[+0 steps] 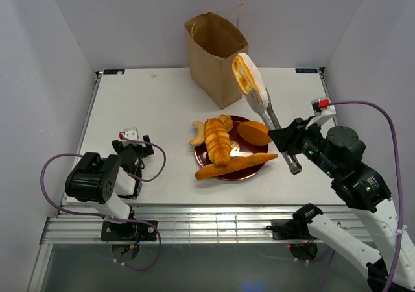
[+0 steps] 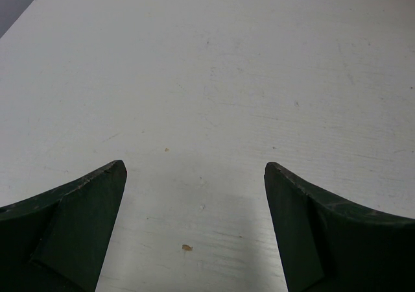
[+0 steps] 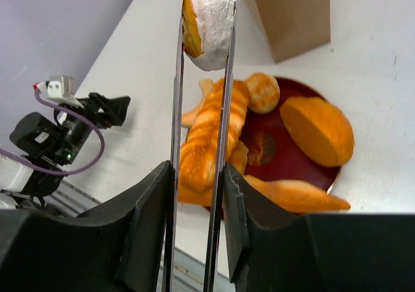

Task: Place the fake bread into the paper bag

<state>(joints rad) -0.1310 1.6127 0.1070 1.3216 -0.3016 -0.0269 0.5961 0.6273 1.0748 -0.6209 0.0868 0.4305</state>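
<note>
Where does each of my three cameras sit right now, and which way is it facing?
Top external: above and behind the bases, looking down over the table at paper bag and plate; both arms show.
Left wrist: on the left arm, facing bare tabletop; left gripper open.
Right wrist: on the right arm, looking along the tongs toward the bag; right gripper shut on them.
Shared: top and right wrist both show the roll pinched in the tongs.

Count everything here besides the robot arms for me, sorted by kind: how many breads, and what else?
baguette: 1
oval loaf: 1
striped long roll: 1
round bun: 1
croissant: 1
white-dusted bun, held in the tongs: 1
metal tongs: 1
dark red plate: 1
brown paper bag: 1
Total: 9 visible; the pile may hide more bread.
</note>
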